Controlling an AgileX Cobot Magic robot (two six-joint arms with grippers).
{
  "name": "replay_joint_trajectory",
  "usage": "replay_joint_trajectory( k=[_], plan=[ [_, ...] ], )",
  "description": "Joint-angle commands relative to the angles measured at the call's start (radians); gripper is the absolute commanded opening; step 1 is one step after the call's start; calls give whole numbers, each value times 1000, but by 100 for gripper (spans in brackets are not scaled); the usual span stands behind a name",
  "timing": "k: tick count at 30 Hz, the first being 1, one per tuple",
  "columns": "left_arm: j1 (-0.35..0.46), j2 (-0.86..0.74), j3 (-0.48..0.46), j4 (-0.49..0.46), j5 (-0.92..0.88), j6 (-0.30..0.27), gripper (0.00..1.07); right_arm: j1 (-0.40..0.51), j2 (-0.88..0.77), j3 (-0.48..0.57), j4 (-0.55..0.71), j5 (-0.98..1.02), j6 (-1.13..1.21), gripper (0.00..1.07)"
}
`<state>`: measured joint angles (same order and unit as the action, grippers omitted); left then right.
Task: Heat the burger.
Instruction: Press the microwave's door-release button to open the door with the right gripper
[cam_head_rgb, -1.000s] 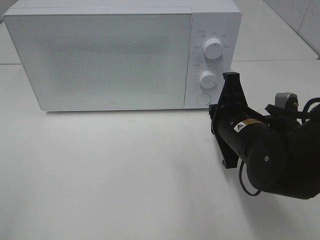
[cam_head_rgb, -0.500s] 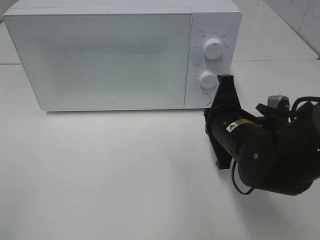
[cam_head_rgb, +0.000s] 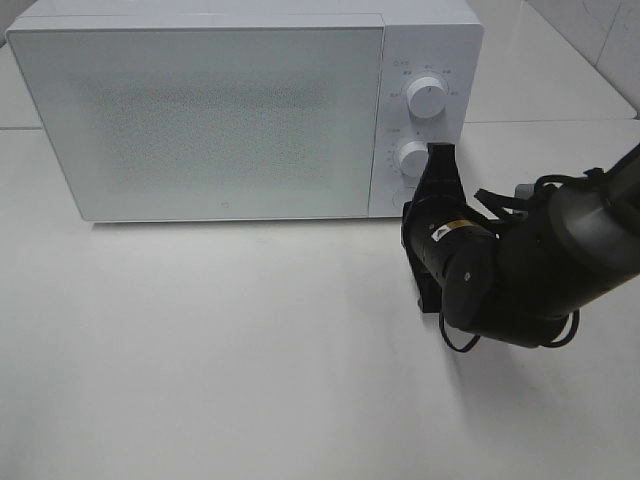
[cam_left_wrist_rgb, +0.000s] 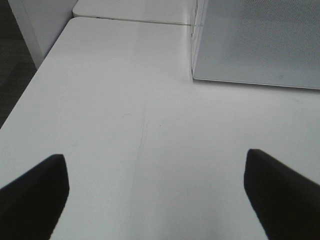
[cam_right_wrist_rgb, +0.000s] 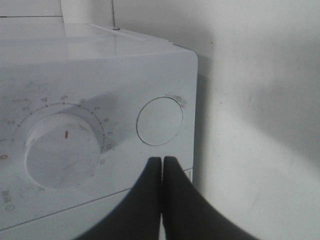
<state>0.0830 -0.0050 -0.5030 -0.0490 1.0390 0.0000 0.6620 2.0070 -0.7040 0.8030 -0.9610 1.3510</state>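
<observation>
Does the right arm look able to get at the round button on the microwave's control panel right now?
Probably yes. The shut right gripper points at the round button from close by, and nothing shows between them. The microwave has its door closed, so that is not in the way.

There is one white microwave (cam_head_rgb: 240, 110), standing on one white table (cam_head_rgb: 200, 350). The microwave has one door (cam_head_rgb: 200, 120), and its control panel carries two round dials, an upper dial (cam_head_rgb: 427, 98) and a lower dial (cam_head_rgb: 414, 158). The panel also has one round button (cam_right_wrist_rgb: 159, 120) below them. The lower dial bears one red mark in the right wrist view.

One black arm (cam_head_rgb: 540, 265) shows in the high view, with one small label (cam_head_rgb: 440, 230) on it.

Two pincers appear in all, the left pincer (cam_left_wrist_rgb: 155, 156) and the right pincer (cam_right_wrist_rgb: 162, 161). Each shows two dark fingers (cam_left_wrist_rgb: 35, 192).
</observation>
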Motion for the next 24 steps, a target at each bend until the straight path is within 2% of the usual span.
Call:
replay_joint_trajectory(
  k=[1,12,24],
  plan=[
    [-4,-19,4,-3,-2,0,87,-15,11,-23,-20,5,10,0],
    [-4,-19,4,-3,-2,0,87,-54,75,-91,-56,13,17,0],
    [-4,-19,4,-3,-2,0,87,-88,94,-111,-63,30,11,0]
  ],
)
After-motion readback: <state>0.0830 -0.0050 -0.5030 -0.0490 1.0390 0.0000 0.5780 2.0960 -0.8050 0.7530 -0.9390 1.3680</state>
